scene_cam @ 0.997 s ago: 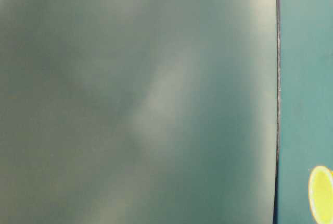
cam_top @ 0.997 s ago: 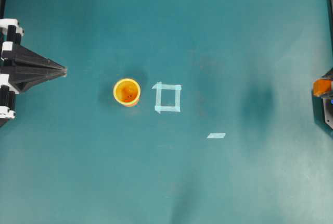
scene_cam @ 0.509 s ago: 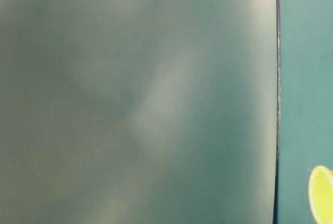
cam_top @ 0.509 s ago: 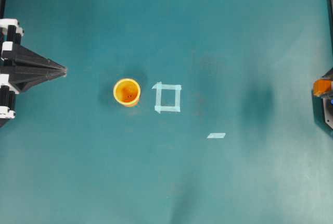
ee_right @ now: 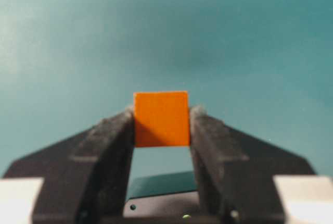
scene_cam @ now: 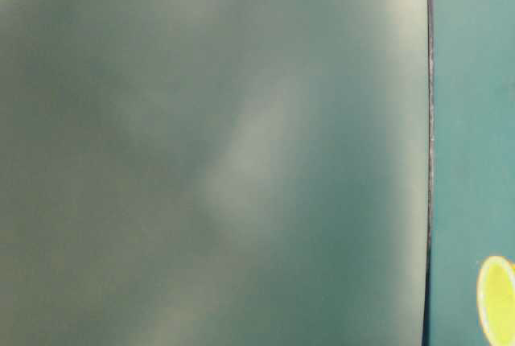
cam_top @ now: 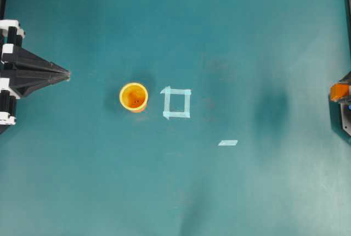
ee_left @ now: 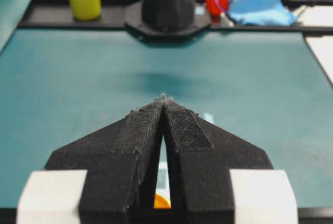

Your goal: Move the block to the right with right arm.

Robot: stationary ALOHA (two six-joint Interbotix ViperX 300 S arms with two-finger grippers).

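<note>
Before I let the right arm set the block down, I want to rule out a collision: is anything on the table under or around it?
Nothing visible stands in the way. The block is clamped in the right gripper, with bare green table beyond it. In the overhead view the cup and tape square sit far over towards the middle.

The cup [cam_top: 134, 97] is set on the table [cam_top: 247, 38] left of centre, just beside the tape square [cam_top: 176, 103], which is laid at the centre. A tape strip [cam_top: 228, 142] is placed toward the near right. The block [cam_top: 339, 91] is held between the right tool [ee_right: 161, 122] at the right edge. The left tool [cam_top: 67, 74] is kept near the left edge.
</note>
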